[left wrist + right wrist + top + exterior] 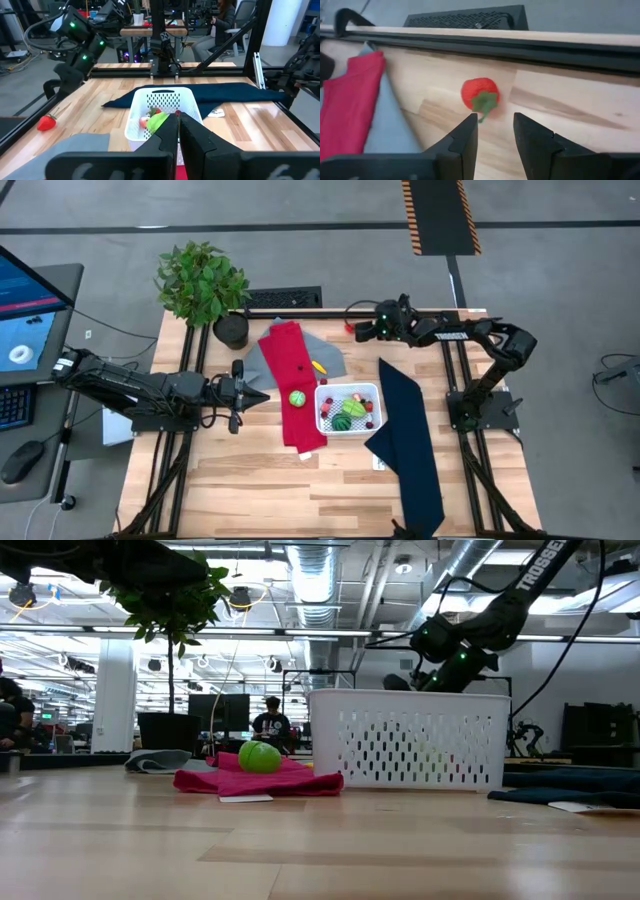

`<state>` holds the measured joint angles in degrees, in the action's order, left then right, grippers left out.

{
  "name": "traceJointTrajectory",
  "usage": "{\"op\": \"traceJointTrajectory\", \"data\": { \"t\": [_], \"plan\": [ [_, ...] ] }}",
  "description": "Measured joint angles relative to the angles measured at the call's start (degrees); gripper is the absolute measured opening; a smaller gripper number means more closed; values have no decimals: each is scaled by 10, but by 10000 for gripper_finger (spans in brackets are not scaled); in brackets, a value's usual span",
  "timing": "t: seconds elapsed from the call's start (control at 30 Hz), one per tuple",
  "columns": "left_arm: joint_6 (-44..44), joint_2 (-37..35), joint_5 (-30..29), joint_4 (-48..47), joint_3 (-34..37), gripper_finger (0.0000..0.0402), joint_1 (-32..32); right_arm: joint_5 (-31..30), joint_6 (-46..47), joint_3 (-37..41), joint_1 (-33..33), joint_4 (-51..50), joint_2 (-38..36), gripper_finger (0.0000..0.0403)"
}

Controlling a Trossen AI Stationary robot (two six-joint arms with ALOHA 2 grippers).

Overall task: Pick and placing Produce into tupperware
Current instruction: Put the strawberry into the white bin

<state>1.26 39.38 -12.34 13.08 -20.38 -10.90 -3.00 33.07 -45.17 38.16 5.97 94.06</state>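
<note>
The white tupperware (pixel 348 409) stands at mid-table and holds several small produce pieces, green and red. A green ball (pixel 297 397) lies on the red cloth (pixel 290 370) just left of it, and a small yellow piece (pixel 319 366) rests on the grey cloth. A red strawberry (pixel 480 95) with a green stalk lies on the bare wood by the far edge. My right gripper (pixel 492 132) stands open just short of it, slanting down, and touches nothing. My left gripper (pixel 258 393) is shut and level, left of the red cloth, pointing at the tub (pixel 162 112).
A potted plant (pixel 205 280) stands at the far left corner. A long navy cloth (pixel 410 440) lies right of the tub. The grey cloth (pixel 335 360) lies under the red one. A black rail (pixel 520 47) runs along the far edge behind the strawberry.
</note>
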Motion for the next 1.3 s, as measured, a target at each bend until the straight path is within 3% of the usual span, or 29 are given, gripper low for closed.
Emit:
{"op": "traceJointTrajectory", "data": {
  "t": [0.3, 0.53, 0.9, 1.03, 1.2, 1.3],
  "plan": [
    [0, 0, 0, 1, 0, 6, 0, 36, -11, -5, 2, 4, 28, 137],
    [1, 0, 0, -8, 0, 6, 0, 43, -28, -71, -7, -12, 97, 139],
    [14, 0, -3, -21, 0, 6, 0, 35, -46, -116, -9, -86, 103, 123],
    [15, 0, -3, -21, 0, 6, 0, 30, -46, -116, -9, -88, 103, 96],
    [15, 0, -3, -21, 0, 6, 0, 34, -52, -116, -9, -90, 103, 20],
    [15, 0, -3, -21, 0, 6, 0, 43, -56, -116, -9, -94, 103, 19]
  ]
}}
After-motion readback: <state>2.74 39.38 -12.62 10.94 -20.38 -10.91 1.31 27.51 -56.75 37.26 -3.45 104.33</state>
